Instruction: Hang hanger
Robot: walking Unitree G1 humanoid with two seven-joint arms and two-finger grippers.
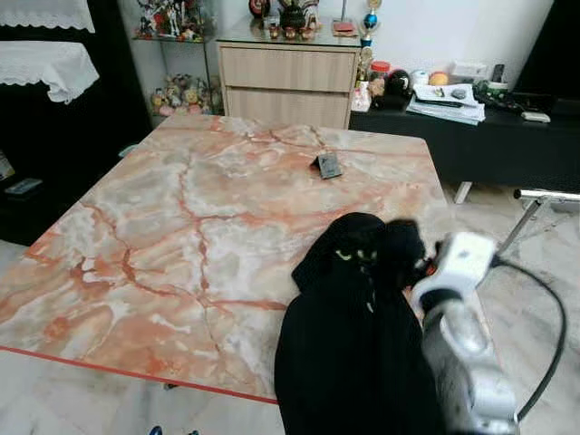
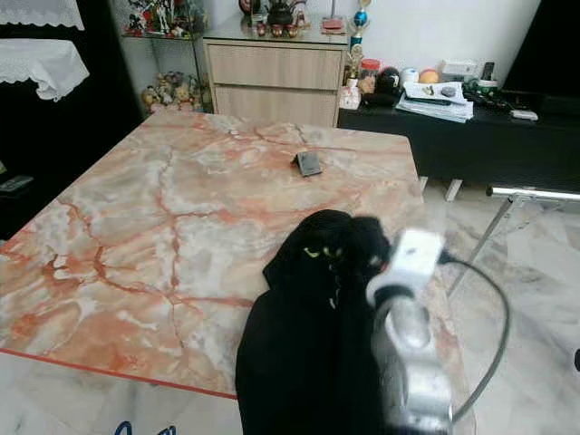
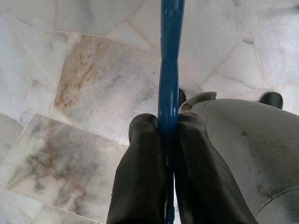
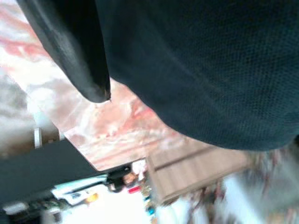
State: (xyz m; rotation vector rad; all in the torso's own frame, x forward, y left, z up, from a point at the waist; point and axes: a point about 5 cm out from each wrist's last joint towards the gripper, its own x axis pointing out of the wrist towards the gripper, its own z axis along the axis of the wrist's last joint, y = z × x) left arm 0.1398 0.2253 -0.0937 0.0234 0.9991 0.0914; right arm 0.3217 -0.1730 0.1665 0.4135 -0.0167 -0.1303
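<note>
Presently: left gripper (image 3: pixel 167 140) clamped on blue hanger (image 3: pixel 169 70) above marble floor (image 3: pixel 84 84); right gripper (image 1: pixel 412 263) holding black garment (image 1: pixel 349 335) over tabletop (image 1: pixel 181 236) near edge, finger spread unclear.

Even daylight is filling the room, and the marble table (image 1: pixel 181 236) is showing soft glare on its near half. Beyond that table, the shelves are staying sharp. The right arm (image 2: pixel 408 353) is smearing with motion blur. The right wrist view is looking soft, its background washing out.
</note>
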